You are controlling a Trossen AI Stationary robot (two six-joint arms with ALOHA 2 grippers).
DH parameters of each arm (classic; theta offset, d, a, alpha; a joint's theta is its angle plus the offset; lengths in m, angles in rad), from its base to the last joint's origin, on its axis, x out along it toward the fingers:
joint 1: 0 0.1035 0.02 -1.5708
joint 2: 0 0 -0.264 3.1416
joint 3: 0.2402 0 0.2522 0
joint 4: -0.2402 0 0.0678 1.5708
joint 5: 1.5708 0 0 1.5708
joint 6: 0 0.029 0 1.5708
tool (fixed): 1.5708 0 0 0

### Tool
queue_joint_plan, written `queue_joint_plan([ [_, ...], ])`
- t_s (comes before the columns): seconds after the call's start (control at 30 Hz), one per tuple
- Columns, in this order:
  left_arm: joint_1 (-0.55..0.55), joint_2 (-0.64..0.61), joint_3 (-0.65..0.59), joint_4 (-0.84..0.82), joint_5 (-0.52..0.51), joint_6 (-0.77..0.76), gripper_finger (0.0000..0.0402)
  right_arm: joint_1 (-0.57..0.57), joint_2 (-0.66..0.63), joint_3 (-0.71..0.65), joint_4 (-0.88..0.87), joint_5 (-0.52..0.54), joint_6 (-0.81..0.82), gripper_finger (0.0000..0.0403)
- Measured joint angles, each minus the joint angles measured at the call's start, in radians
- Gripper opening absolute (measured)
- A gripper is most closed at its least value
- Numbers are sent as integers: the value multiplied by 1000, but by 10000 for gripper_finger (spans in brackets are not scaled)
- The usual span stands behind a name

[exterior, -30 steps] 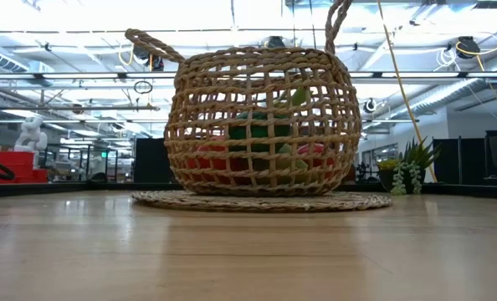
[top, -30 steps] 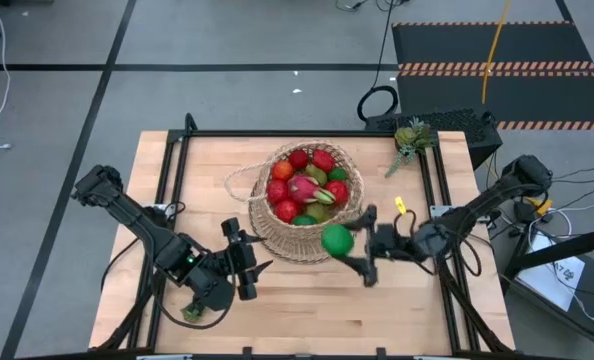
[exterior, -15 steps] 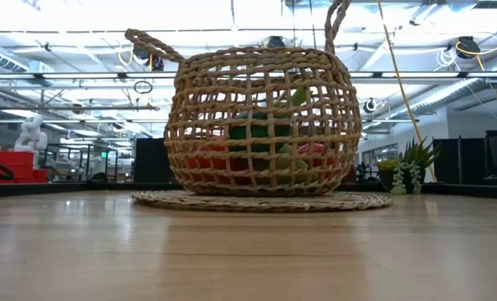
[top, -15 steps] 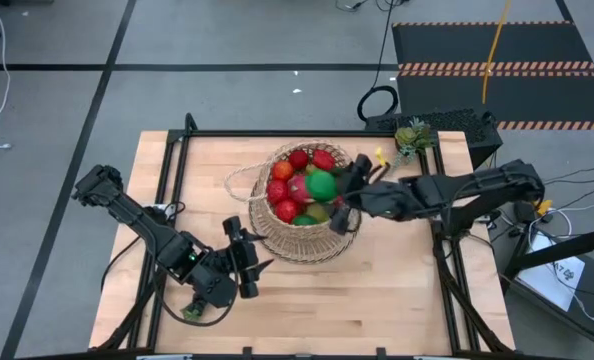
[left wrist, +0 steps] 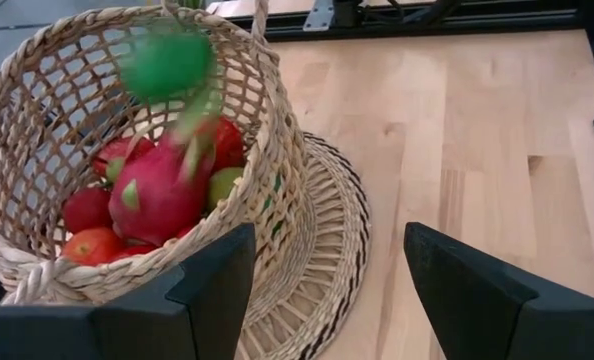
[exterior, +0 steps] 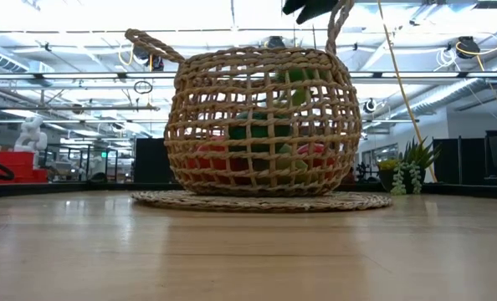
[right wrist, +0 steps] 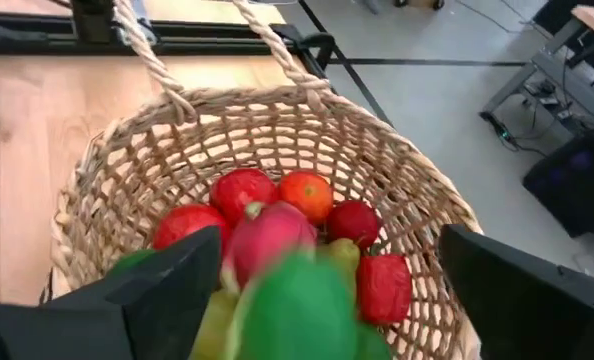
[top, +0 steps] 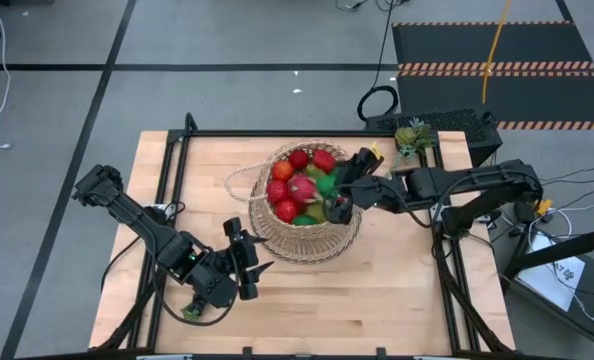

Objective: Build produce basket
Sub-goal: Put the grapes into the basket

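The woven basket [top: 307,205] stands on a round mat at the table's middle. It holds red round produce and a pink dragon fruit [left wrist: 157,195]. A round green fruit [left wrist: 167,62] is in mid-air inside the basket's mouth, blurred, just above the other produce. My right gripper [top: 340,195] hovers open over the basket's right rim, pointing down into it, with the green fruit [right wrist: 297,300] free below and between its spread fingers. In the low view the green fruit [exterior: 294,78] shows high inside the basket wall. My left gripper [top: 249,265] waits open at the basket's near left.
The basket's thin handle [right wrist: 157,60] loops out to its left side. The round woven mat [left wrist: 327,230] reaches past the basket on all sides. A small potted plant [top: 412,135] stands at the far right corner. Bare wood lies to the near right [top: 397,290].
My right gripper has carried the green fruit from the basket's near right side over its rim, tipping to point down into it. It has let go, and the fruit is dropping into the basket.
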Motion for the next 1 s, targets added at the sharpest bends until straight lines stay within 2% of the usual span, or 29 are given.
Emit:
queue_joint_plan([
  [0.23, -1, 0, 0, -1, 0, -9, 257, 32, -46, -1, 95, 0, -23, 396],
  [0.47, -24, 0, 0, -82, 3, -64, 257, 250, -93, 0, 190, -26, -16, 394],
  [0.63, -56, 0, 0, -198, 12, -205, 257, 446, -79, -26, 202, -21, -3, 393],
  [0.73, -96, 3, 0, -283, 55, -320, 257, 553, -77, -89, 262, 61, 23, 393],
  [0.87, -160, 10, -20, -319, 71, -450, 257, 666, -77, -189, 373, 148, 37, 393],
  [1.0, -218, 10, -64, -315, 141, -582, 257, 730, -77, -277, 462, 158, 27, 393],
])
